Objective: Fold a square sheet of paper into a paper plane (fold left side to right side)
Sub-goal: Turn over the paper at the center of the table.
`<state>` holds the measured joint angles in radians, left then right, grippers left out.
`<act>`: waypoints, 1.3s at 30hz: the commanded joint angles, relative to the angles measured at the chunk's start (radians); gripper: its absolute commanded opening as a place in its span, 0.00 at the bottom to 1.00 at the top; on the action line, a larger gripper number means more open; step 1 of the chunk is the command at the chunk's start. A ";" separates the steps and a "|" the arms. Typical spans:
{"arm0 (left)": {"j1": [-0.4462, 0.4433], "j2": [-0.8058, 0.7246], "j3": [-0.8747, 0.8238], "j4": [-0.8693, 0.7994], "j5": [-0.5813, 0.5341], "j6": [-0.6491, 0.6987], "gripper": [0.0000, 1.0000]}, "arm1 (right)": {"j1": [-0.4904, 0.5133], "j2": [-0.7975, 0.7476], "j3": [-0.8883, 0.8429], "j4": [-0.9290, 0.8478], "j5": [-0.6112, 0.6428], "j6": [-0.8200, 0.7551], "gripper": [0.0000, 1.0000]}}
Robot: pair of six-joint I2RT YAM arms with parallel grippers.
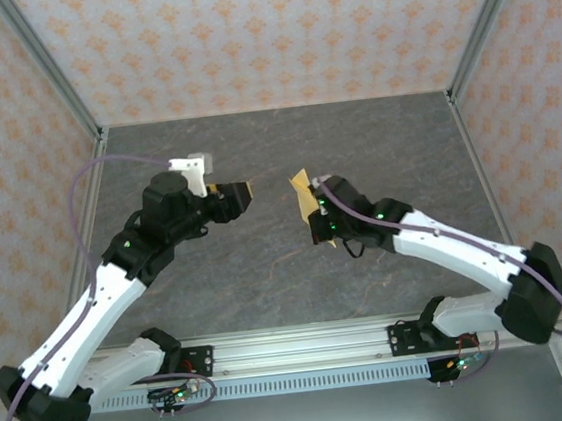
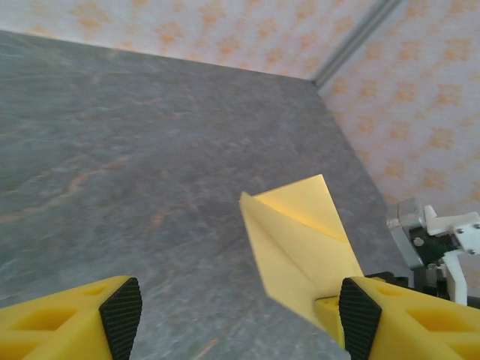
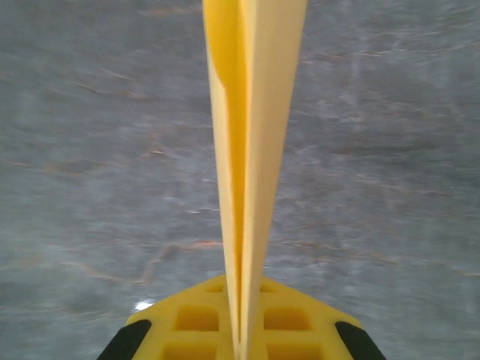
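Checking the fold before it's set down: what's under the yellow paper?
Grey table; the folded paper is pinched in the right gripper. Its clamped lower edge is hidden.

I get the top view from high at the near edge, looking down and toward the far side over the whole table [image 1: 266, 262]. My left wrist cam sits high, facing right at the folded paper [image 2: 300, 240]. My right wrist cam sees the same paper edge-on, very close [image 3: 259, 112].
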<state>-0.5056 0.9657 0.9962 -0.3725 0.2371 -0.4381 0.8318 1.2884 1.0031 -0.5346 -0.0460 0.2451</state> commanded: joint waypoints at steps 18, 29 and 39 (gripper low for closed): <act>0.000 -0.203 -0.069 -0.126 -0.290 0.046 0.77 | 0.284 0.838 0.482 -0.691 0.859 -0.003 0.00; 0.001 -0.202 -0.087 -0.118 -0.291 0.041 0.77 | 0.304 0.850 0.470 -0.630 0.735 -0.044 0.03; 0.000 -0.173 -0.107 -0.101 -0.277 -0.004 0.80 | 0.306 0.570 0.358 -0.426 0.474 -0.084 0.51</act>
<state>-0.5056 0.7788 0.9077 -0.4828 -0.0170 -0.4187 1.1320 1.9728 1.3888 -1.0340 0.5205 0.1776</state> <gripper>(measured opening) 0.795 0.491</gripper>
